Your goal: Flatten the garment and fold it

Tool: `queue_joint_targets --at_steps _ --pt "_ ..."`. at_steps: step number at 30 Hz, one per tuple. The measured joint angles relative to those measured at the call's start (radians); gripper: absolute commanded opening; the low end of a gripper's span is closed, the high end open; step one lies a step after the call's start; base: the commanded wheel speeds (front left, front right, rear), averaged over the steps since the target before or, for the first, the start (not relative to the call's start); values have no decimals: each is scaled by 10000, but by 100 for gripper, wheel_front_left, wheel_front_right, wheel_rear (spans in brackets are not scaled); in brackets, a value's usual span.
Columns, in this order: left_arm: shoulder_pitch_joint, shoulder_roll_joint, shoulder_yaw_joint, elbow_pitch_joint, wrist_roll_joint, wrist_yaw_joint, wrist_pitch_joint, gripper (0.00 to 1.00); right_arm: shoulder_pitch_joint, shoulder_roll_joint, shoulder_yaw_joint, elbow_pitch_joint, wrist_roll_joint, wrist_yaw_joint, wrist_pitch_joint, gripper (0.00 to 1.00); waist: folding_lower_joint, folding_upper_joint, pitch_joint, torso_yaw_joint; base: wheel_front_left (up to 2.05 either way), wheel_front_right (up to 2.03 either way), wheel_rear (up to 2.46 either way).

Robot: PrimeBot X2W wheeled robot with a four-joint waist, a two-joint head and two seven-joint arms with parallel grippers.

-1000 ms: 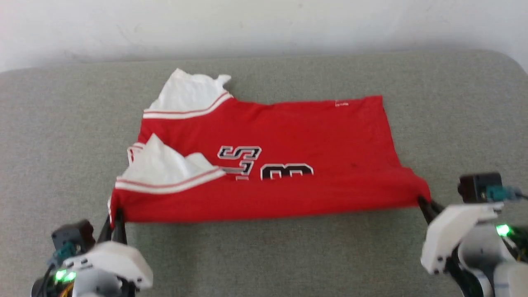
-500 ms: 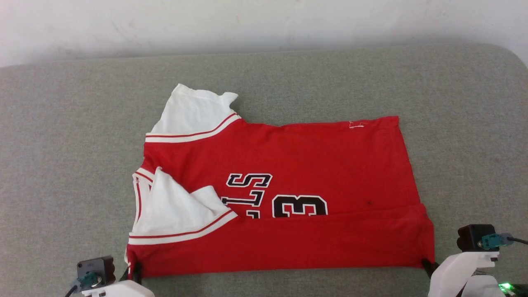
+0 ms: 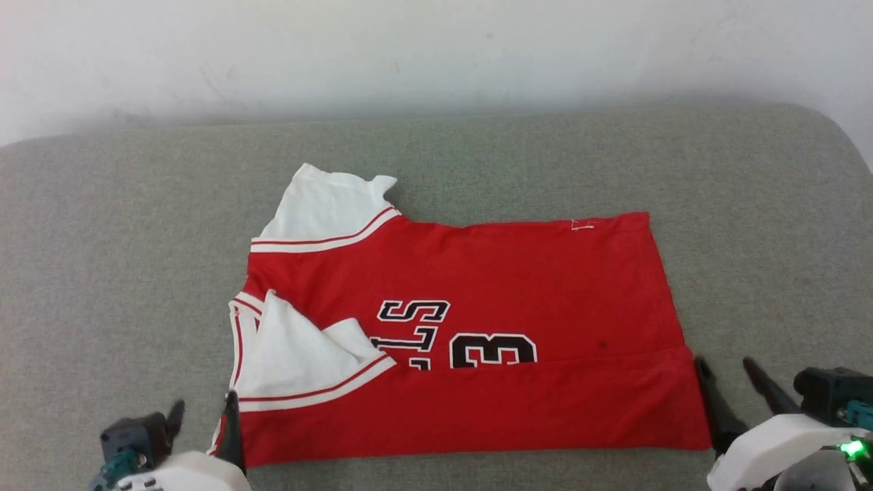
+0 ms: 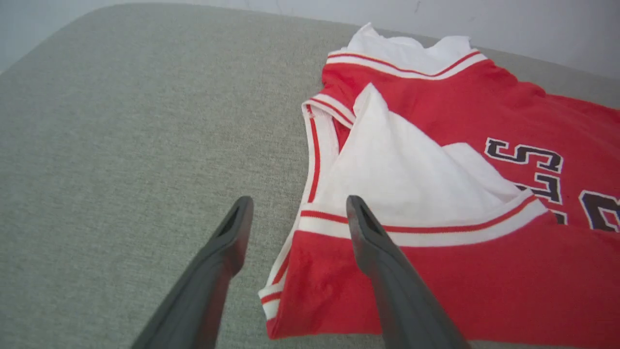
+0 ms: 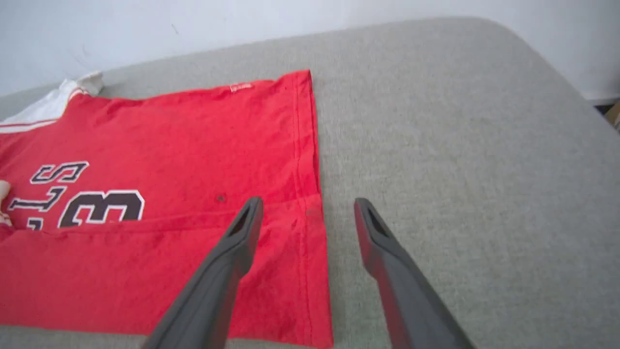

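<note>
The garment [image 3: 477, 286], a red jersey with white sleeves and a black "3", lies on the grey cushion [image 3: 109, 225], its near strip folded up over the front. The near white sleeve [image 3: 293, 351] lies folded onto the red body. My left gripper [image 3: 202, 408] stands open at the garment's near left corner [image 4: 286, 310], fingers straddling that edge, holding nothing. My right gripper [image 3: 724, 365] is open at the near right corner [image 5: 315, 271], one finger over the red cloth, the other over the cushion [image 5: 460, 145].
The grey cushion [image 4: 121, 121] spreads wide around the garment, with rounded corners at the far right and left. A pale wall [image 3: 436, 48] runs behind it.
Both grippers have opened and let go of the garment's near corners, which now lie flat on the cushion. The head camera has shifted, so the whole picture sits differently.
</note>
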Motion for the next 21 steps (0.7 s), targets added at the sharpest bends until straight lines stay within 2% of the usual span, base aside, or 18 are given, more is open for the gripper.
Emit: queue_joint_targets --at_steps 5,7,10,16,21 --pt "-1185 362 -17 113 736 -514 -1296 100 -223 2 391 -408 -422 0 -2203 100 1 0 64 -87 0 0 0" --pt "-1877 466 -92 207 974 -740 -1641 100 -453 4 506 -518 -604 0 -2792 100 1 0 164 -115 0 0 0" --pt "-3088 623 -408 539 1290 -1258 -1618 100 -802 0 635 -648 -738 0 -3319 100 1 0 393 -151 0 0 0" --pt "-6059 836 -788 1735 1327 -2341 -610 100 -1532 -2 1014 -767 -928 0 -3392 100 3 0 1092 -282 0 0 0" --pt "-8415 1191 -965 3035 1114 -3244 1250 100 -2251 6 1352 -911 -932 0 -3289 100 4 0 1848 -514 0 0 0"
